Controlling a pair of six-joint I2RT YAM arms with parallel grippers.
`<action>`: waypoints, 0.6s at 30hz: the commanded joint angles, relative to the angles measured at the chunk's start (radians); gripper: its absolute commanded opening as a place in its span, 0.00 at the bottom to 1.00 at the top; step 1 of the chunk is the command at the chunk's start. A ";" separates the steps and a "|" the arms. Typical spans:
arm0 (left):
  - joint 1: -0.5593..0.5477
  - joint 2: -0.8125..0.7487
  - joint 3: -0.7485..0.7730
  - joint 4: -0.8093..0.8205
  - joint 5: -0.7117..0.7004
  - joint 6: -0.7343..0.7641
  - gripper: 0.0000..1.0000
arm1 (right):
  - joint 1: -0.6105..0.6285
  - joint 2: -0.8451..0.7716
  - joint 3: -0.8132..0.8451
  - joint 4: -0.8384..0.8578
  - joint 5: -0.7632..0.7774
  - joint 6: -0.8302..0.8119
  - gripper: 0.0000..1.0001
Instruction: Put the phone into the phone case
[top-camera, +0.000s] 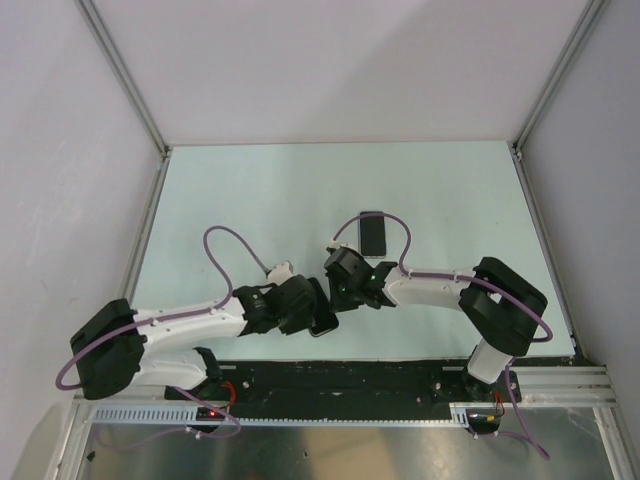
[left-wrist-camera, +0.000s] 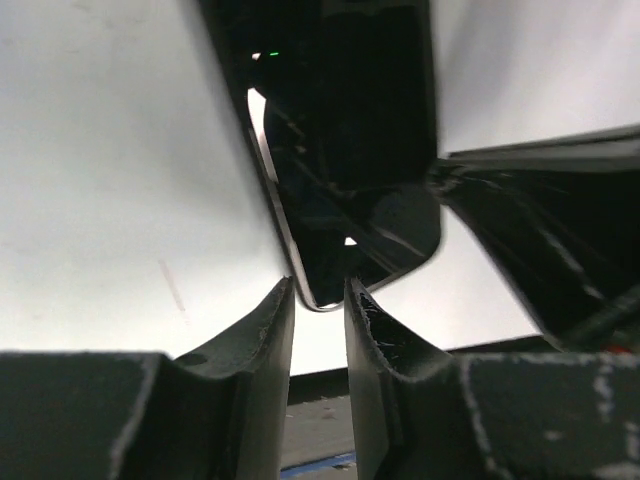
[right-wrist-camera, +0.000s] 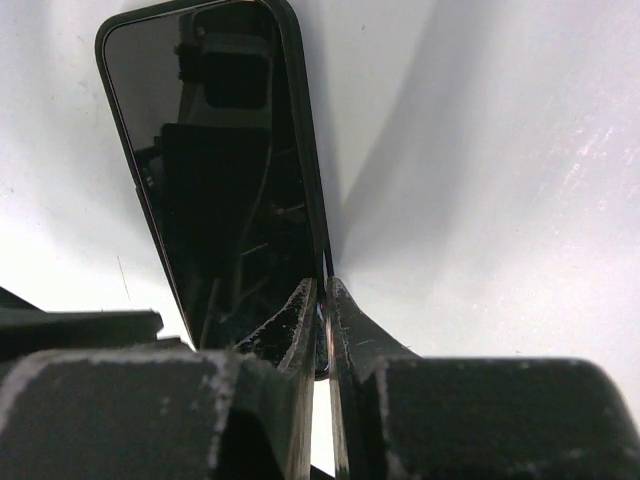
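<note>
Phone, a glossy black silver-rimmed slab (left-wrist-camera: 350, 150), sits near the pale desk's (right-wrist-camera: 500, 150) front edge. Only the right wrist shows the right jaws (right-wrist-camera: 323, 287) clamped on its thin side. The left jaws (left-wrist-camera: 318, 290) flank its corner, slightly apart, grip unclear. Farther back, seen only from overhead, a black rectangular case (top-camera: 372, 233) lies amid open desk.

glossy black phone (right-wrist-camera: 230, 180), silver-edged, held tilted; black case (top-camera: 372, 233) lies flat, apart.

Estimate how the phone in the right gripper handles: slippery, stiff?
Likely slippery: the phone shows a glossy, mirroring face, and the right gripper pinches only its thin edge. Probably stiff: its outline looks straight, no sag.
</note>
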 joint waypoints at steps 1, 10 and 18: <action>-0.015 -0.057 0.025 0.096 0.015 -0.014 0.31 | 0.016 0.042 -0.015 -0.029 -0.052 0.013 0.11; -0.017 -0.016 0.016 0.096 0.026 -0.017 0.28 | 0.015 0.043 -0.012 -0.031 -0.048 0.015 0.11; -0.040 0.028 0.009 0.082 0.024 -0.023 0.25 | 0.015 0.042 -0.011 -0.039 -0.046 0.014 0.11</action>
